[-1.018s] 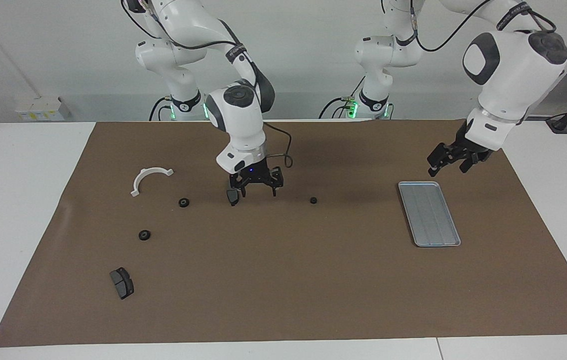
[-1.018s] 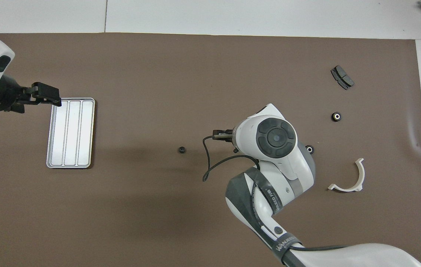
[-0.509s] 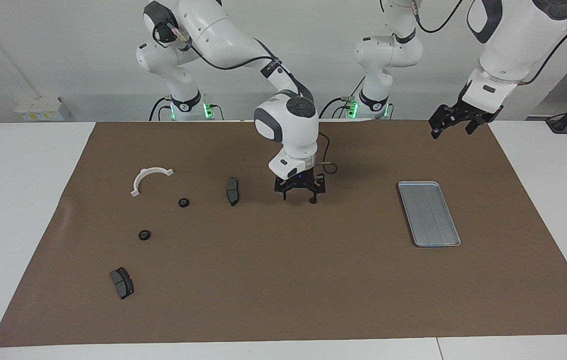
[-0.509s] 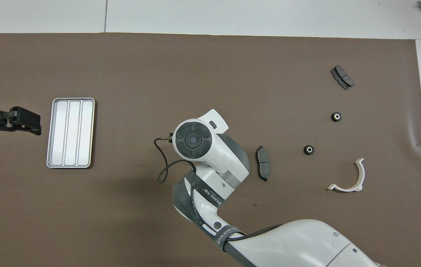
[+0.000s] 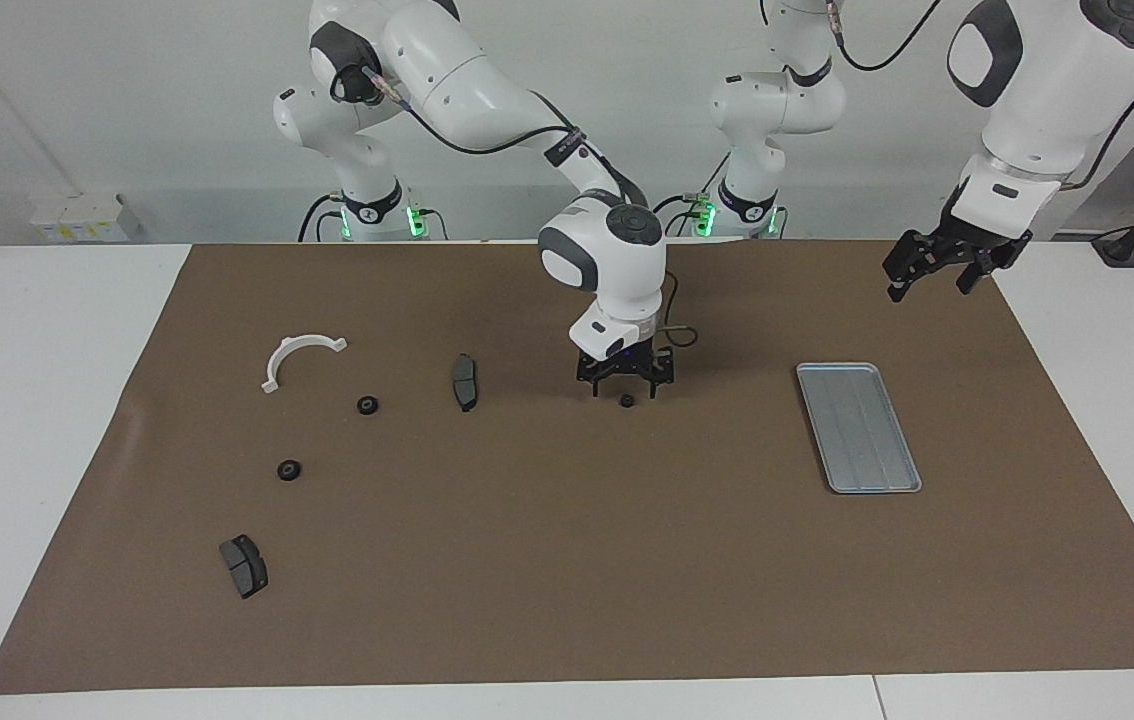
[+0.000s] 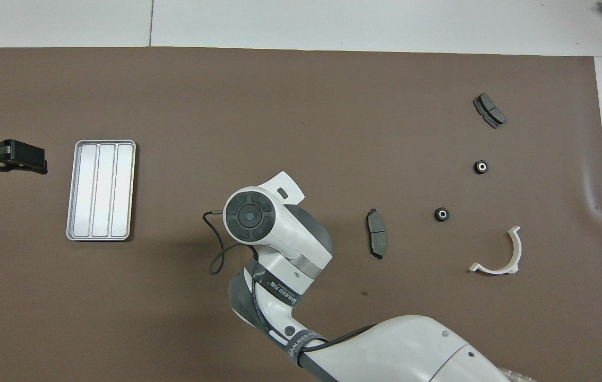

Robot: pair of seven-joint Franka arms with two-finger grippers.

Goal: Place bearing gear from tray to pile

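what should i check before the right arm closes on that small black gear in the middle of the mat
1. Right end effector is down over the bearing gear: ok, it straddles the gear.
2. Right end effector is open: ok.
3. Gear is centred in the end effector: cannot tell, the wrist hides it in the overhead view.
4. Gear lies apart from other parts: ok, the nearest brake pad is well off toward the right arm's end.
5. Left end effector is out of the way: ok, it waits open in the air over the mat beside the tray.
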